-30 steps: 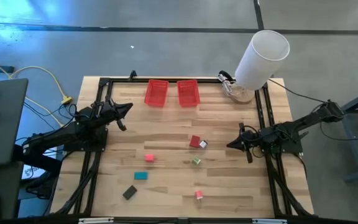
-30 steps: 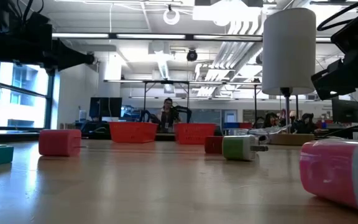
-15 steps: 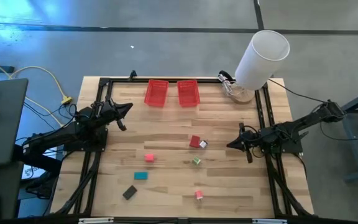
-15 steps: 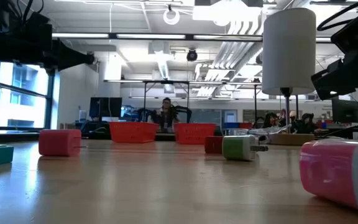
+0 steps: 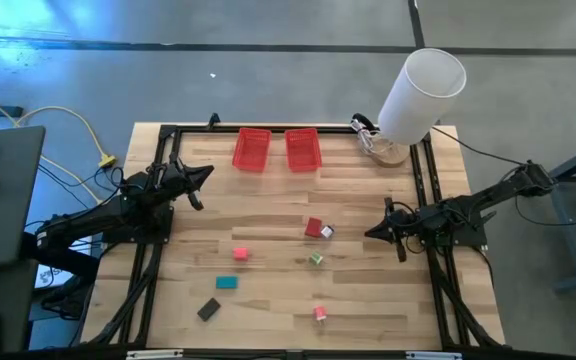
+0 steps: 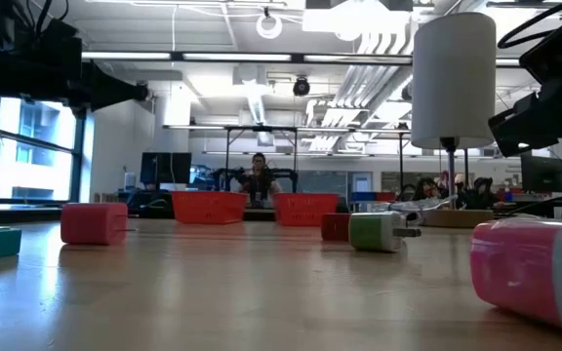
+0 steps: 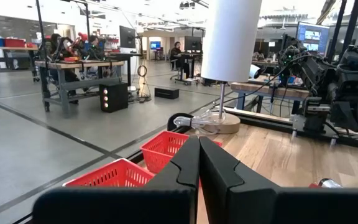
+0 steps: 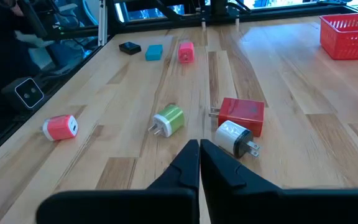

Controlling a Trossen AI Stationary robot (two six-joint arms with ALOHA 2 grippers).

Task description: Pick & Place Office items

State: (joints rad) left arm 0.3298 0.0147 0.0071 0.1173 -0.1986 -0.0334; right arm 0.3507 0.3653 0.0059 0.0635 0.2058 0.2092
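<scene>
Right wrist view alone shows prongs on the green (image 8: 169, 120), red (image 8: 242, 116) and silvery (image 8: 235, 139) office items. Left pincer (image 5: 206, 173) at tabletop's (image 5: 268, 300) 9 o'clock edge, right pincer (image 5: 370, 232) at 3, both shut, empty. Items lie scattered mid-tabletop, well apart except the red and silvery ones, side by side; baskets (image 5: 276, 149) at 12. Person (image 6: 258, 176) in room behind.

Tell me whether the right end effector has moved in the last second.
No. In the high view the right end effector sits at the same spot beside the red block, shut and empty, just as it did in both earlier pictures.
</scene>
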